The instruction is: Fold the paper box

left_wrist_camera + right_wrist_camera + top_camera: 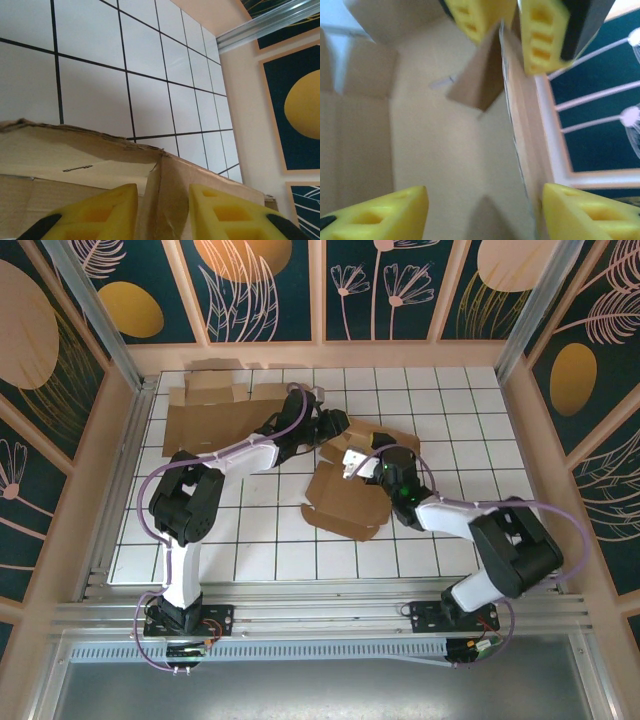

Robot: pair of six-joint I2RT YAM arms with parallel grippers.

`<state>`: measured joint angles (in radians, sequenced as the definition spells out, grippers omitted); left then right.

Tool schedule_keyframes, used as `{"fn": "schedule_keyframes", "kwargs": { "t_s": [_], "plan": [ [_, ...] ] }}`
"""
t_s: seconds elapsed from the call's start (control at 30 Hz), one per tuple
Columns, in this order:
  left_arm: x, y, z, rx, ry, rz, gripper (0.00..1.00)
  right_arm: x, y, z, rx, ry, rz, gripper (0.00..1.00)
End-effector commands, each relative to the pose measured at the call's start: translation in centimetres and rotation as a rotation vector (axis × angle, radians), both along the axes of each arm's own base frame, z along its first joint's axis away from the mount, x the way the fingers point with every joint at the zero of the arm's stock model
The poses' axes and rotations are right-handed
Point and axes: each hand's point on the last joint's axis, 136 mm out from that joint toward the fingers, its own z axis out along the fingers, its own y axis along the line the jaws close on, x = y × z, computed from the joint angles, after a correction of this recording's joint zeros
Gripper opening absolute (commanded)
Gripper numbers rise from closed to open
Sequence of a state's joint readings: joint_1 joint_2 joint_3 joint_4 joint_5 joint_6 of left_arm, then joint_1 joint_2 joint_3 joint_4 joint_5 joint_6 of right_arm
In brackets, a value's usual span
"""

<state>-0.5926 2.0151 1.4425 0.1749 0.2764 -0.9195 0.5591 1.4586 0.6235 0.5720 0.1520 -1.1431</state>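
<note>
Starting nearest, at the right gripper (482, 215): seeing its fingers (375, 215) spread wide over the inside floor of the paper box (345, 502), gripping nothing; possibly brushing the side wall at its own right, though not telling for sure. Finding the box lying mid-way across the table (260, 560), just beyond the right arm and between the two grippers. Judging the fold as roughly midway: base panel lying flat, at least one side wall standing, a small inner flap (477, 82) angling down into the interior, near-side panels sprawling open in the overhead view, lid and tuck flaps not yet closed. Moving further out, meeting the left gripper (162, 210) straddling an upright wall at a corner, pads (95, 212) sitting close on either face, so apparently pinching that wall and holding it erect. Further yet, noting a second, flat cardboard blank (215, 412) lying at the far left, by the back wall.
</note>
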Motion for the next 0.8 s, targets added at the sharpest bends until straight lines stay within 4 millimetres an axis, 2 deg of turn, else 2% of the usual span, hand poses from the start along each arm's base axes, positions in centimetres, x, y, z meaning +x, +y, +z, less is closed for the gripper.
{"fn": "schedule_keyframes", "kwargs": {
  "t_s": [0.0, 0.07, 0.13, 0.2, 0.3, 0.37, 0.47, 0.6, 0.7, 0.77],
  "plan": [
    [0.3, 0.4, -2.0, 0.084, 0.019, 0.005, 0.32, -4.5, 3.4, 2.5, 0.215, 0.311, 0.19, 0.65],
    [0.4, 0.4, -2.0, 0.088, 0.017, 0.004, 0.32, -5.6, 4.3, 5.8, 0.349, 0.402, 0.255, 0.7],
    [0.4, 0.3, -1.8, 0.087, 0.01, -0.001, 0.32, -5.0, 4.2, 9.1, 0.51, 0.465, 0.236, 0.76],
    [0.4, 0.3, -1.9, 0.089, 0.008, -0.003, 0.32, -3.0, 3.2, 11.2, 0.651, 0.567, 0.184, 0.79],
    [0.3, 0.4, -2.0, 0.092, 0.009, -0.003, 0.32, 0.8, 1.2, 11.7, 0.772, 0.765, 0.076, 0.78],
    [0.3, 0.4, -2.1, 0.093, 0.009, -0.007, 0.32, 3.0, 0.4, 11.2, 0.842, 0.915, 0.027, 0.75],
    [0.4, 0.4, -2.1, 0.098, 0.002, -0.006, 0.32, 5.4, 0.5, 9.4, 0.889, 1.083, -0.039, 0.74],
    [0.6, 0.7, -2.3, 0.122, -0.009, 0.004, 0.32, 7.0, 1.5, 7.1, 0.892, 1.22, -0.059, 0.75],
    [0.7, 1.0, -2.4, 0.151, -0.024, 0.01, 0.35, 7.8, 1.3, 5.2, 0.888, 1.251, -0.099, 0.75],
    [0.8, 1.1, -2.4, 0.163, -0.035, 0.008, 0.36, 8.1, 1.1, 4.2, 0.887, 1.261, -0.125, 0.72]
  ]
}}
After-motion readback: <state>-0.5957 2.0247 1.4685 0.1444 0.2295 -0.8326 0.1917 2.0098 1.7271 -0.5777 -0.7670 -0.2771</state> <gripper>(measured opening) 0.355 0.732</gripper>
